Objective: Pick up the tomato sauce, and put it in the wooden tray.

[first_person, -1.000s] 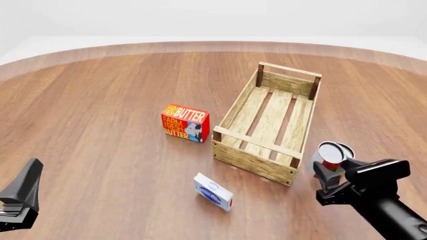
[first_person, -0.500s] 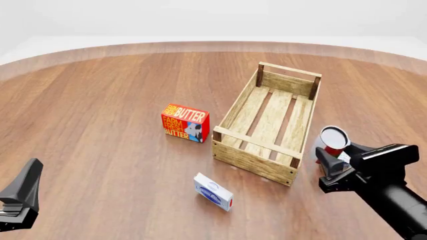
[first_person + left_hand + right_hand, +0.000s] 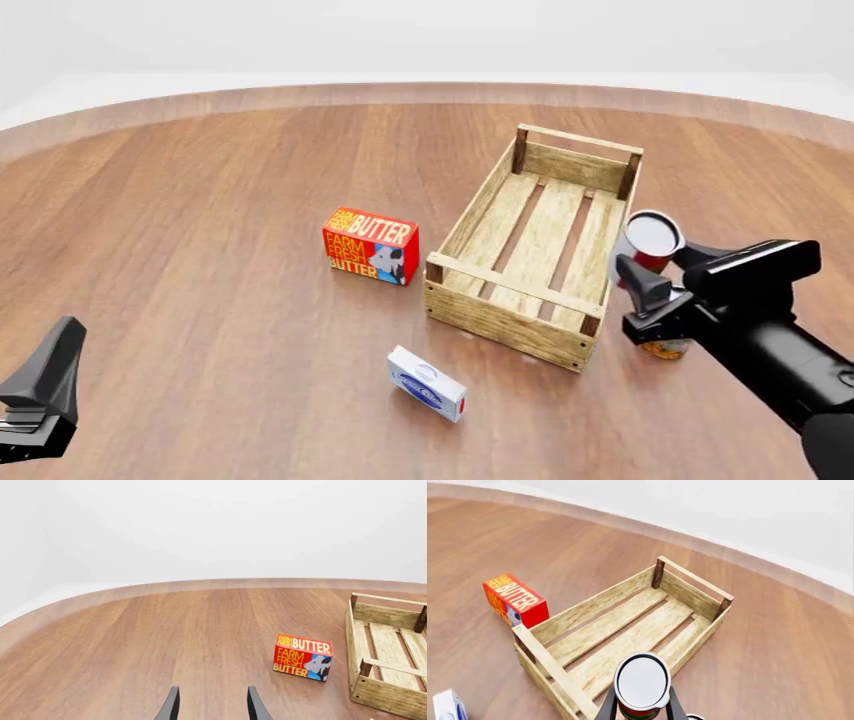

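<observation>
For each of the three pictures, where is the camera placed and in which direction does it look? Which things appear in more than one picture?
Front view: above and behind the arms, looking forward and down at the table; both arms show.
Left wrist view: behind the left gripper, looking at the butter box; two fingertips show.
Right wrist view: behind the right gripper, looking down past the tomato sauce into the wooden tray.
Shared: all three show the butter box and the tray.
</observation>
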`<state>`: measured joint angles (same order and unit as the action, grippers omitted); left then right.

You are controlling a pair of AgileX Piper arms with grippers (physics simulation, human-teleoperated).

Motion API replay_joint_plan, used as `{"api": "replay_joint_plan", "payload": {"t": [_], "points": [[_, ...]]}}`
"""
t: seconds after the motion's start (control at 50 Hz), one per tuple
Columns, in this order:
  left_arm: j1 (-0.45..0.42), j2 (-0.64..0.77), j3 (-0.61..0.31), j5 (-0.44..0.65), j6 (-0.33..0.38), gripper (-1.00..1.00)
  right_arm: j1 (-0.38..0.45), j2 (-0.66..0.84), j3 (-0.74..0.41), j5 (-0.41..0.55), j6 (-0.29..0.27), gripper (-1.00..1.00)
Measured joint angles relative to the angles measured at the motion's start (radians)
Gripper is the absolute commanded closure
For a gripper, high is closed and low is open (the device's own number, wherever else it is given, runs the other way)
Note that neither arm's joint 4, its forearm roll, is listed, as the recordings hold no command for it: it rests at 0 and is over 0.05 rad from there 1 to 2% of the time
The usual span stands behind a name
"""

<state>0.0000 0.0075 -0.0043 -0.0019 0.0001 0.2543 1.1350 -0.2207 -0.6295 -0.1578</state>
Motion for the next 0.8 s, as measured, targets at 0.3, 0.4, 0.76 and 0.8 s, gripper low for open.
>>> {"api": "replay_joint_plan", "payload": {"t": [0.3, 0.4, 0.76, 0.8], "points": [[0.0, 0.0, 0.0, 0.0, 0.0, -1.0, 0.006, 0.031, -0.077, 0.017, -0.022, 1.0], [0.0, 0.0, 0.0, 0.0, 0.0, -1.0, 0.01, 0.047, -0.103, 0.021, -0.033, 1.0], [0.0, 0.0, 0.0, 0.0, 0.0, -1.0, 0.023, 0.119, -0.204, 0.034, -0.068, 1.0], [0.0, 0.0, 0.0, 0.0, 0.0, -1.0, 0.026, 0.128, -0.215, 0.035, -0.071, 1.0]]}}
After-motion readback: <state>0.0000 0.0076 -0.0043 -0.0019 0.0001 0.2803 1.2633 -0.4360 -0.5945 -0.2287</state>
